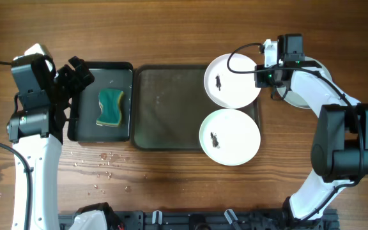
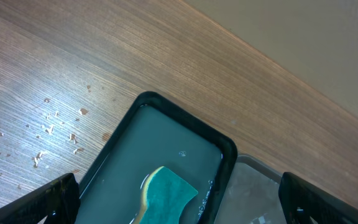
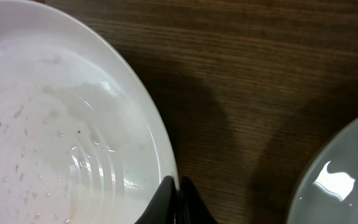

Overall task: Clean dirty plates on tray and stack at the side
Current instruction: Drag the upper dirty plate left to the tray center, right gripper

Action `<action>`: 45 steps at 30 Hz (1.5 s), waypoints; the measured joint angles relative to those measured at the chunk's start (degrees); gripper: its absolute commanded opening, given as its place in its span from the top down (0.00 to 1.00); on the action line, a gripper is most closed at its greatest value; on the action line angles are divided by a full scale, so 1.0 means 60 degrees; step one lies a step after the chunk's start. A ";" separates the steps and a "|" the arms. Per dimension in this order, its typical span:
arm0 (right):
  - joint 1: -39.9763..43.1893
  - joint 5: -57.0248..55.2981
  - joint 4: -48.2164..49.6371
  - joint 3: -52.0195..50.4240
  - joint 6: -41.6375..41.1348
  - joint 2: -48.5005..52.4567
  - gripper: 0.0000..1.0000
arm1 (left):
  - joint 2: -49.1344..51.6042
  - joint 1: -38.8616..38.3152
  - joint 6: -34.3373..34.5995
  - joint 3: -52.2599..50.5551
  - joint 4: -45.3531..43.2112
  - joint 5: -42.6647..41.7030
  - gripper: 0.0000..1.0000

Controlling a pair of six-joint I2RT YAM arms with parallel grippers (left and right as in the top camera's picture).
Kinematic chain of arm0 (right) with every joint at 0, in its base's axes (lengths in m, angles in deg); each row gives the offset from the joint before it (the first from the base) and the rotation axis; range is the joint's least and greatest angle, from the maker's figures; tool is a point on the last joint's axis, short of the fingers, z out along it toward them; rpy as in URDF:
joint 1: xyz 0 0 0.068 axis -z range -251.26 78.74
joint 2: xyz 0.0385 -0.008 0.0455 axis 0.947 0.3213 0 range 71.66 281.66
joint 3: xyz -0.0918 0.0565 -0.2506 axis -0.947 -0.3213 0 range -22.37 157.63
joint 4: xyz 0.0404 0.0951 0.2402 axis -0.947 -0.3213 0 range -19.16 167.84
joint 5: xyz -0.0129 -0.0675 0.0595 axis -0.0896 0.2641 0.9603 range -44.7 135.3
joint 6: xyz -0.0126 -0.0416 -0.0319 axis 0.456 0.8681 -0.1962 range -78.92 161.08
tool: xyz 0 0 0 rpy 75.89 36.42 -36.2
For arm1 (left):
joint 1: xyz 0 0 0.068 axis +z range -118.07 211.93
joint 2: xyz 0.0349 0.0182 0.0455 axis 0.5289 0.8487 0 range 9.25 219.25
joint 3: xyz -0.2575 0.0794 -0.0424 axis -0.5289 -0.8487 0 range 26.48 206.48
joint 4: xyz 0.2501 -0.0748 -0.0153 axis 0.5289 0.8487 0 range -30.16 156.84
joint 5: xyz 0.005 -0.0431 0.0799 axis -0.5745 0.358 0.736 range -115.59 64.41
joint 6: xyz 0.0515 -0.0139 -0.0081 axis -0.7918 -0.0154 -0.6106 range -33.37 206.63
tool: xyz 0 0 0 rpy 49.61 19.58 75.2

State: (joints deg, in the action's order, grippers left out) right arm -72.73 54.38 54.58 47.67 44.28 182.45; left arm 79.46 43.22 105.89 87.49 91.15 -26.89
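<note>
On the table [image 1: 171, 179], the tray's [image 1: 165, 108] right edge carries the smeared upper plate [image 1: 235, 89] and lower plate [image 1: 235, 131]; a third plate [image 3: 340, 180] lies beyond. The left hand [image 1: 75, 80] gapes wide by a black tray [image 1: 117, 80] holding a sponge [image 1: 110, 107]. The right hand [image 3: 176, 185] pinches the upper plate's right rim.

A dark brown wood-grain table [image 1: 171, 185] is seen in every view. Pale crumbs [image 1: 104, 163] are scattered over one part of it. Beyond its edge, a plain beige surface [image 2: 303, 37] is shown, floor or wall undetermined.
</note>
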 measured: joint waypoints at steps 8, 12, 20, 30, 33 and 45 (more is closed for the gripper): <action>-0.0149 0.3038 0.0175 0.0000 -0.1843 0.0000 0.96 | 0.0000 0.0000 0.0004 0.0000 0.0000 0.0000 0.00; -0.0780 0.3559 0.0015 0.0000 -0.2656 0.0000 0.96 | 0.0000 0.0000 0.0000 0.0000 -0.0004 0.0000 0.00; -0.2623 0.1647 -0.0448 0.0000 -0.3778 0.0000 0.96 | 0.0000 0.0000 0.0000 0.0000 0.0000 0.0000 0.00; -0.3155 -0.0142 -0.0302 0.0000 -0.4142 0.0000 0.96 | 0.0000 0.0000 0.0000 0.0000 0.0000 0.0000 0.00; -0.3162 -0.0259 -0.0237 0.0000 -0.4164 0.0000 0.96 | 0.0000 0.0000 0.0000 0.0000 0.0000 0.0000 0.00; -0.3162 -0.0386 0.0153 0.0000 -0.2732 0.0000 0.58 | 0.0000 0.0000 0.0000 0.0000 0.0000 0.0000 0.00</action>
State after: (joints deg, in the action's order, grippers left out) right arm -91.70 52.06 55.49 47.67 27.89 182.45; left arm 79.46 43.22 105.89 87.49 91.15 -26.89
